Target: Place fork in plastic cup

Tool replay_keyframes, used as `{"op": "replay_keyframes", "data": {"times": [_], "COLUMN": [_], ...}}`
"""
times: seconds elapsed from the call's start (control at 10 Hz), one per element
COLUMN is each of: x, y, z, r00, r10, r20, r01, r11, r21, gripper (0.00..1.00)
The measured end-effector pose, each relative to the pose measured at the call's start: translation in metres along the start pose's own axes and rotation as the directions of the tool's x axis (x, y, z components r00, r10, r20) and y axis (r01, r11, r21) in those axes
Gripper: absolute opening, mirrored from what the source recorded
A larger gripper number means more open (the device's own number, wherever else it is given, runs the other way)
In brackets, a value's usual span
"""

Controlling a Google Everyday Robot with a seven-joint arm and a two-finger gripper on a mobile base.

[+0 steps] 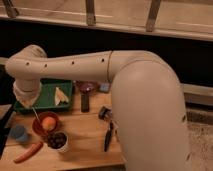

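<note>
I see the big cream robot arm (100, 65) reaching left over the wooden table (85, 147) and the green rectangular tray (47, 97). Tucked under the wrist, my gripper (31, 104) is clamped on the slim silver metal fork (36, 116). The fork slants down over the round orange bowl (39, 129), near the small light-blue translucent plastic cup (19, 133).

The arm (75, 65) is smooth matt cream plastic, its gripper (30, 102) low at the left over a glossy bowl (40, 133), jaws closed on a thin bright-metal fork (36, 117), above a pale matt wooden desk (85, 145) bearing a translucent blue plastic cup (19, 133).
</note>
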Motion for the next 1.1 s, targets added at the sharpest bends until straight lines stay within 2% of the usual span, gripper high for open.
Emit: {"op": "replay_keyframes", "data": {"times": [0.3, 0.4, 0.6, 0.9, 1.1], "x": [-0.020, -0.031, -0.042, -0.053, -0.057], "y": [0.017, 0.033, 0.050, 0.056, 0.060], "z": [0.014, 0.026, 0.043, 0.056, 0.060], "r00": [0.997, 0.992, 0.984, 0.971, 0.965], "r10": [-0.067, -0.113, -0.162, -0.210, -0.222], "r20": [0.034, 0.050, 0.068, 0.117, 0.141], "r01": [0.068, 0.116, 0.168, 0.225, 0.242], "r11": [0.996, 0.991, 0.981, 0.966, 0.960], "r21": [-0.050, -0.074, -0.100, -0.129, -0.138], "gripper": [0.00, 0.00, 0.00, 0.00, 0.00]}}
